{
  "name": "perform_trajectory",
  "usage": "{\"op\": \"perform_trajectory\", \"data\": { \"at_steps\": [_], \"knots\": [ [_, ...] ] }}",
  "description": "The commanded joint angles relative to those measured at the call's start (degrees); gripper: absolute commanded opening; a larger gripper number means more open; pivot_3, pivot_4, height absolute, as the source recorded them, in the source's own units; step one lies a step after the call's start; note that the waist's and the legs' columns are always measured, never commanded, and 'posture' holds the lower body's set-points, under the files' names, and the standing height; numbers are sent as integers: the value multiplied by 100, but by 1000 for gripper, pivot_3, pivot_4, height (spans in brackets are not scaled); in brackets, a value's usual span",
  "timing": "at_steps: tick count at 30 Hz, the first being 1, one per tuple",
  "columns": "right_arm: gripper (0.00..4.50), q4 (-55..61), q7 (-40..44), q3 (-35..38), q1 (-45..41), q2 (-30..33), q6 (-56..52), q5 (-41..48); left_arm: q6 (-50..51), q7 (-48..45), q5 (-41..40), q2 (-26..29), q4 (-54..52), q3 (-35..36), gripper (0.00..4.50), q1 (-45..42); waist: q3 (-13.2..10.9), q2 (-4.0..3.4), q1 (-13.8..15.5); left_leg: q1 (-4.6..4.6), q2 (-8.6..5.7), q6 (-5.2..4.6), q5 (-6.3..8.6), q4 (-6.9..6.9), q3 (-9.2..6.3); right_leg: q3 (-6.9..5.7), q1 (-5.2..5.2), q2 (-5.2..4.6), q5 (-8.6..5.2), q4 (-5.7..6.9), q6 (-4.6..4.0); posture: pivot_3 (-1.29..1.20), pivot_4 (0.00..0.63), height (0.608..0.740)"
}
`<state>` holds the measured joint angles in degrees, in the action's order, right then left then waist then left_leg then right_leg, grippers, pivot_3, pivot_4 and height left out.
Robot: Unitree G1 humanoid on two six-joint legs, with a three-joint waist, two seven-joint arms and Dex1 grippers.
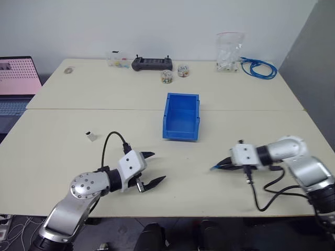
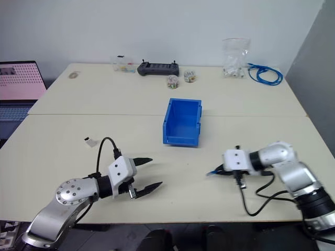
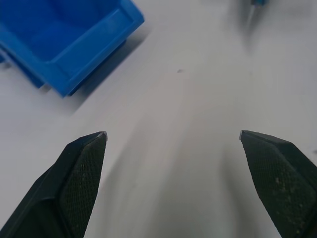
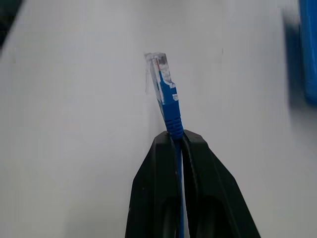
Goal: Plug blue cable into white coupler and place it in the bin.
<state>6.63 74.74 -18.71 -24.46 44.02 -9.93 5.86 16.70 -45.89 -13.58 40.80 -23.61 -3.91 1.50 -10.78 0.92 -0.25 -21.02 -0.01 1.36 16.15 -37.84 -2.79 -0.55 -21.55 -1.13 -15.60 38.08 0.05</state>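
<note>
Cream bench, seam running across. Blue bin at centre. White coupler near left side. Along far edge: black controller, clear bag, coiled blue cable bundle, two small jars.

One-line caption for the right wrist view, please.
Right hand shut on the blue cable, its clear plug sticking out past the fingertips above the pale table.

I see the bin sitting upright mid-table, bright blue, open top, nothing visible inside. The coupler, a tiny pale block, lies on the table well to the bin's left and nearer me. The cable is pinched near its end, its clear plug sticking out past the grip, right of the bin and nearer me.
</note>
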Motion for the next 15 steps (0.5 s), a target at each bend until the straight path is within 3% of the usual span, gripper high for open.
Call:
{"op": "perform_trajectory", "data": {
  "at_steps": [1, 8, 15],
  "knots": [
    [39, 360, -53, -264, -388, -322, -913, 83, -321, -148, -22, 69, 97, 214, 4500, 61, 0, 0, 29, -9, -6, 0, 0, -3, -2, 0, -6, -4, 3, -1, -2, 0, 150, 740],
    [39, 126, -201, -881, -1028, -1233, -1874, -3, -1003, -559, 119, 386, 590, 381, 4500, 270, 1, 1, 16, -71, -9, 1, -1, -9, -9, -6, -75, -6, 7, 17, -5, 0, 150, 740],
    [39, -678, 23, -1519, -1738, -1922, -2096, -98, -1347, -752, 155, 444, 906, 411, 4500, 183, 1, 1, 2, -73, -13, 0, -1, -13, -13, -8, -81, -7, 6, 37, -5, 0, 150, 740]
  ]
}}
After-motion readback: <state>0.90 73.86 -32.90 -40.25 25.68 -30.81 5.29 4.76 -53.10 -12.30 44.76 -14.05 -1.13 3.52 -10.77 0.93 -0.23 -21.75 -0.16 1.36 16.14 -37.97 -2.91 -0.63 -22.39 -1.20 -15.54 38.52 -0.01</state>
